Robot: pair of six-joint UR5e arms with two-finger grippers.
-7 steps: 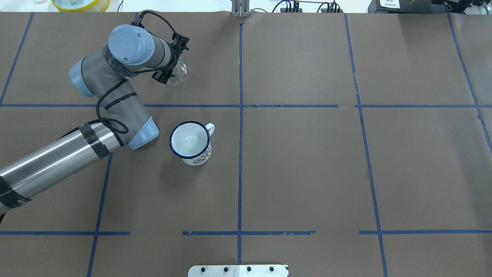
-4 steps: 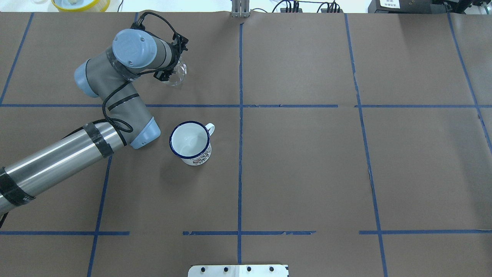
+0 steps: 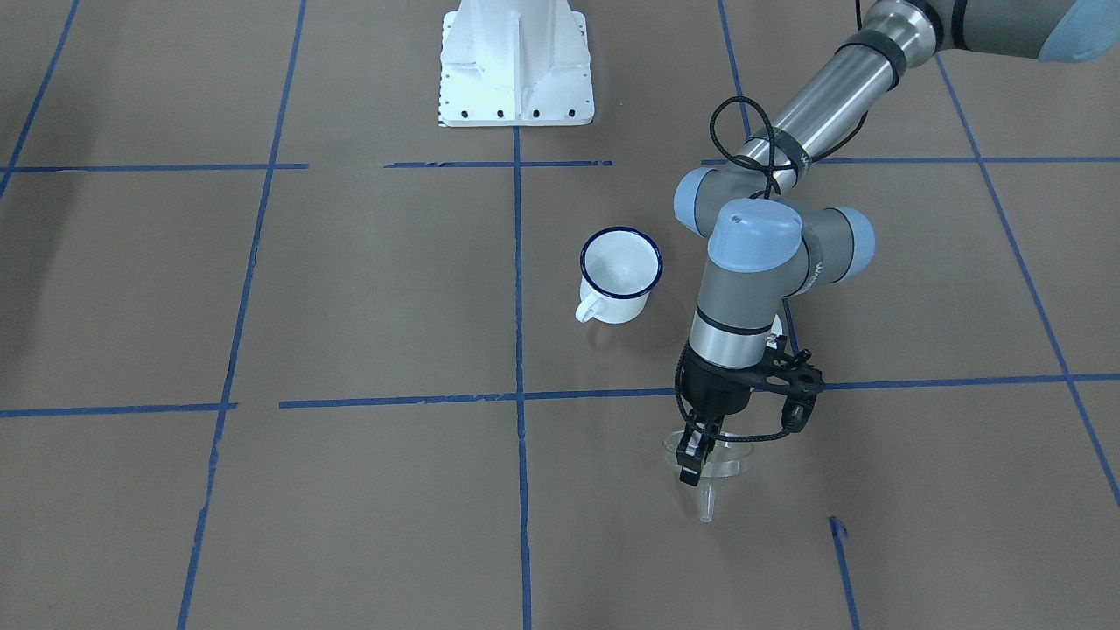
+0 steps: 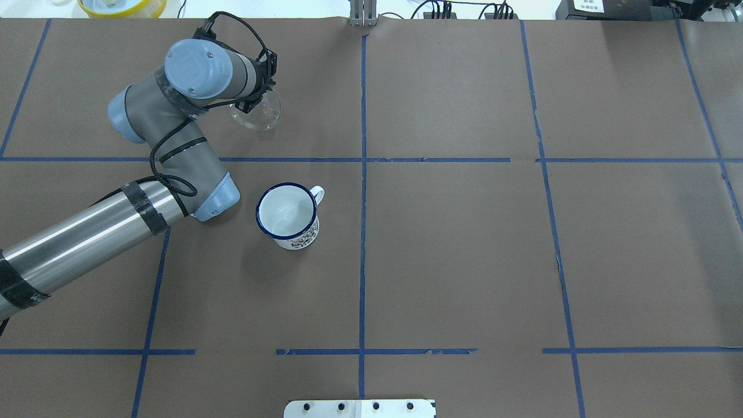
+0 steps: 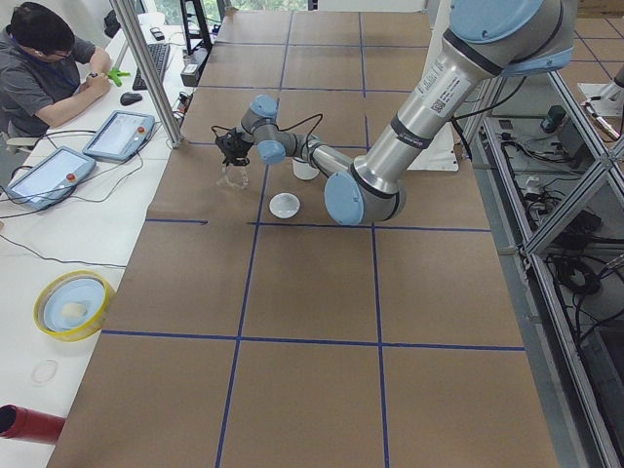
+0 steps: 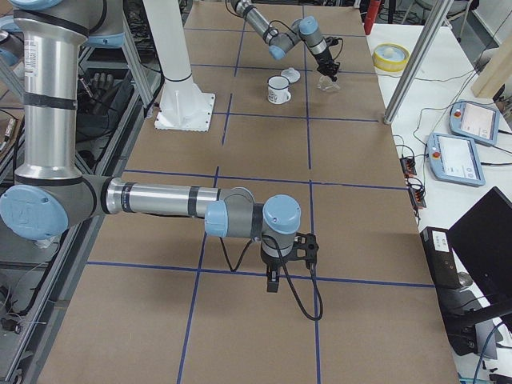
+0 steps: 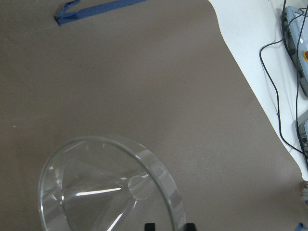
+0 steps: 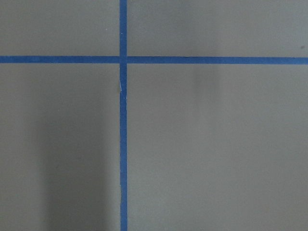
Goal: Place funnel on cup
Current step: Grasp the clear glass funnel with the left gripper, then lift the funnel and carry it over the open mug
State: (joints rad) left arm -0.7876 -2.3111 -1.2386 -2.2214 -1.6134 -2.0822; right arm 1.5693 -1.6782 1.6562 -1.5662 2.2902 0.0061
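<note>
The fingers (image 7: 150,226) of the left gripper (image 3: 691,464) are closing on the rim of the funnel (image 3: 710,457); in the left wrist view their two dark tips sit at the bottom edge with the clear rim running between them. The funnel has its wide mouth up and its short spout pointing down. Whether the spout tip touches the table (image 4: 464,261) cannot be told. In the overhead view the funnel (image 4: 258,113) is in the upper left of the frame, half under the wrist.

The cup (image 4: 287,215) stands upright left of centre in that view, below and slightly right of the funnel and well apart from it, its handle pointing to the upper right. In the front-facing view the cup (image 3: 619,273) sits just right of centre, above and left of the funnel.

A flat white lid (image 5: 284,205) lies beside the cup, under the left arm's wrist. The table is covered in brown paper crossed by blue tape lines (image 4: 363,261).

The right gripper (image 6: 273,285) hangs over the paper at the lower middle of the right side view; whether its fingers are apart or together cannot be told. An operator (image 5: 39,58) sits in the upper left of the left side view.
</note>
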